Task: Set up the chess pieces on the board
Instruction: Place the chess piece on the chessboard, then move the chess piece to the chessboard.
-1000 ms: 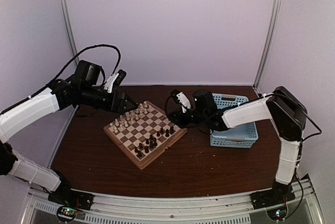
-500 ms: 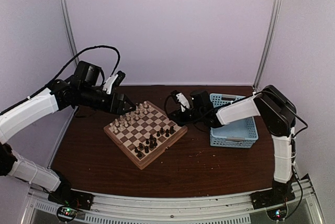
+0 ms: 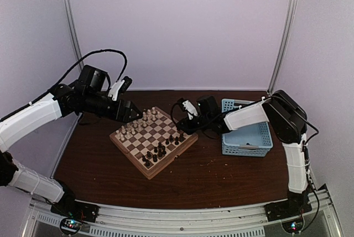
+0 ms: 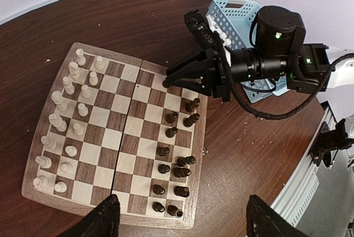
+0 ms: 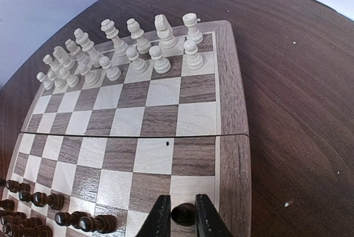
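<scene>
While the left claw [image 4: 182, 210] is held spread over the board [image 4: 110, 133], a dark piece [image 5: 183, 215] is flanked by the right claw [image 5: 182, 204].

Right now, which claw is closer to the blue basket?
Right. The right claw hangs over the board's corner nearest the basket, a dark chess piece between its fingers; the left claw is at the board's far side, by the cream pieces.

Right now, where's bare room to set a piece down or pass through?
On the board, the middle rows between the cream pieces and the dark pieces are bare. The table on its near side is open too. Crowded: the corner where the right gripper flanks a dark piece.
</scene>
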`<state>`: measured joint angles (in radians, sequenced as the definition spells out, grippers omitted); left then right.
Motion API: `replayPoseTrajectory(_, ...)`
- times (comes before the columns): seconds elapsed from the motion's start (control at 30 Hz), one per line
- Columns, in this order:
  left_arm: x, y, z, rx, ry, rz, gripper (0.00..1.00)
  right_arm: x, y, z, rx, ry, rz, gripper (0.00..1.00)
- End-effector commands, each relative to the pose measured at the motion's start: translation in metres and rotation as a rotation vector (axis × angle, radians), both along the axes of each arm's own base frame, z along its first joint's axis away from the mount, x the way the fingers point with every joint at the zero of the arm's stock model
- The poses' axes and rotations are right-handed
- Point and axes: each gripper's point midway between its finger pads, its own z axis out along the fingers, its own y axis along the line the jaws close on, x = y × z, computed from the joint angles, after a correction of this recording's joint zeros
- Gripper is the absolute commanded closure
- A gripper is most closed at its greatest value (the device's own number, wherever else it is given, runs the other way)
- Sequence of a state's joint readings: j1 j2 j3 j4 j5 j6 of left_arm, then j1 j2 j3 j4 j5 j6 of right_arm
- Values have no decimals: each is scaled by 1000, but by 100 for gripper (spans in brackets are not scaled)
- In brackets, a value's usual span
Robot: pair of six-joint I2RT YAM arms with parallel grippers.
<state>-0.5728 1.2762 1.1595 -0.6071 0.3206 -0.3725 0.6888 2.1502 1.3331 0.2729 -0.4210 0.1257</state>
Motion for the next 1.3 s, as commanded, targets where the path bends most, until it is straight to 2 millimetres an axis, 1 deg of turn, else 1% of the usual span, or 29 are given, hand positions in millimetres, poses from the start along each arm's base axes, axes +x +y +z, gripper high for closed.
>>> replayPoseTrajectory(0.0,6,0,16,-12,-49,4,21,7,-1,-1,-31,-21,3,80)
replayPoseTrajectory(0.13,8,0,17,-12,-52,6,21,5,-2,0,-31,-22,8,79)
replayPoseTrajectory(0.33,9,-2,17,-15,-49,1,21,4,0,15,-24,-21,16,77)
replayPoseTrajectory(0.37,9,-2,17,-15,-48,0,21,4,0,18,-24,-19,17,77)
replayPoseTrajectory(0.47,9,-2,15,-12,-43,1,18,1,-1,22,-32,-3,23,70)
replayPoseTrajectory(0.63,10,0,13,-3,-46,6,13,5,-8,23,-113,60,-18,69)
replayPoseTrajectory(0.83,9,1,12,4,-48,8,11,5,-15,27,-187,103,-46,69)
replayPoseTrajectory(0.93,8,2,9,9,-43,10,10,4,-16,27,-213,102,-44,68)
replayPoseTrajectory(1.03,7,2,8,9,-38,7,7,2,-17,22,-250,114,-36,68)
replayPoseTrajectory(1.2,6,3,9,7,-42,7,5,0,-13,19,-267,114,-24,66)
replayPoseTrajectory(1.27,6,3,9,9,-42,7,4,-1,-11,22,-258,110,-18,65)
